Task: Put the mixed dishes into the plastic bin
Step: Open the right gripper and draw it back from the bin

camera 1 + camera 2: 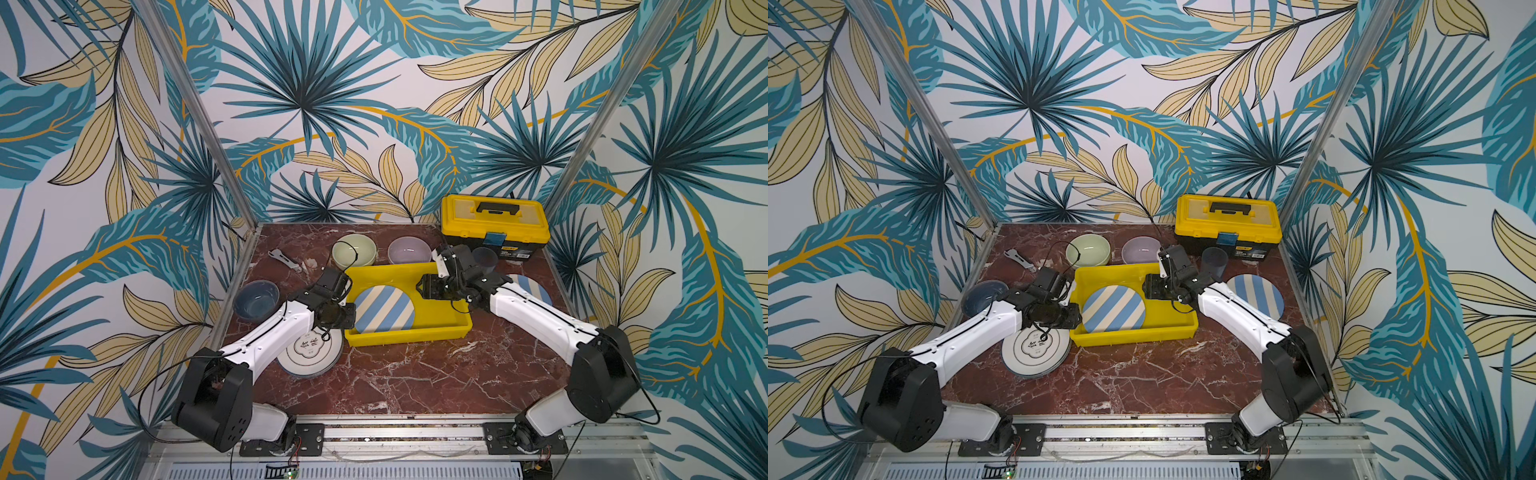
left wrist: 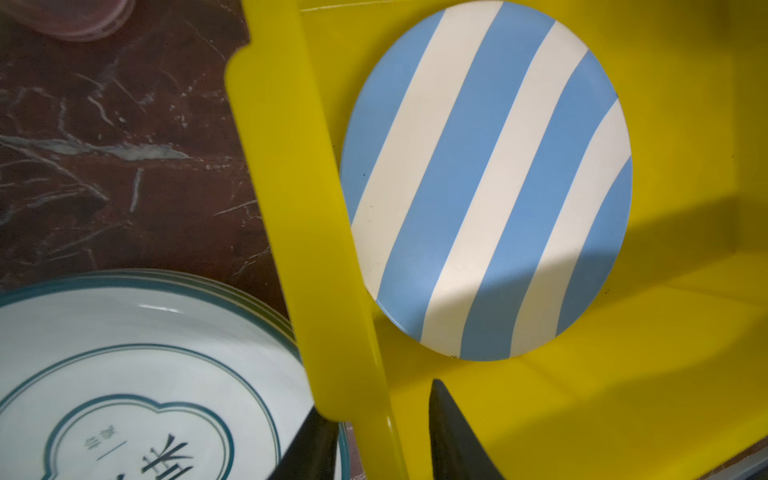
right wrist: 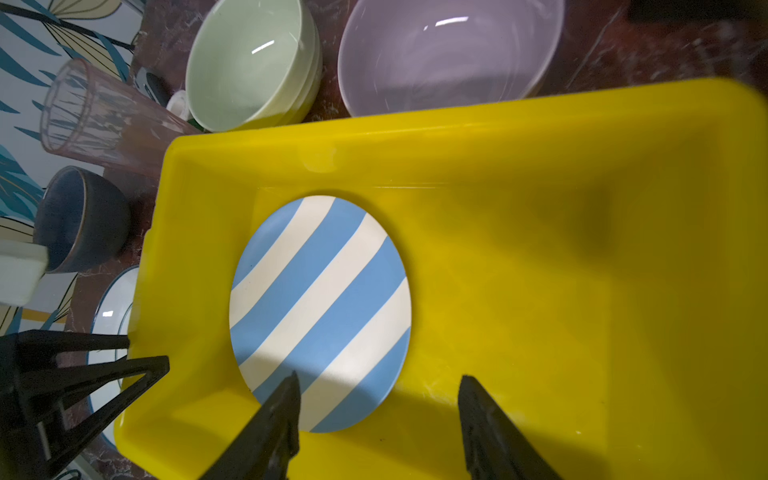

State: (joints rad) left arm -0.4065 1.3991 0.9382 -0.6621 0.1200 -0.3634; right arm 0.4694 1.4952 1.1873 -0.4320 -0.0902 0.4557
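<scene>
Holding one round blue-and-cream striped plate [image 1: 384,309], the shallow bright yellow plastic bin [image 1: 407,338] lies flat. Left gripper [image 2: 376,399] straddles its rim, jaws apart; right gripper [image 3: 380,376] gapes empty above.

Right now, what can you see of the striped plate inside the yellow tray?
The striped plate is round and matte, with diagonal blue and cream bands. It seems to lie flat on the floor of the yellow bin, towards its left end. Only the bin touches it; the right fingers stand apart above its edge.
</scene>
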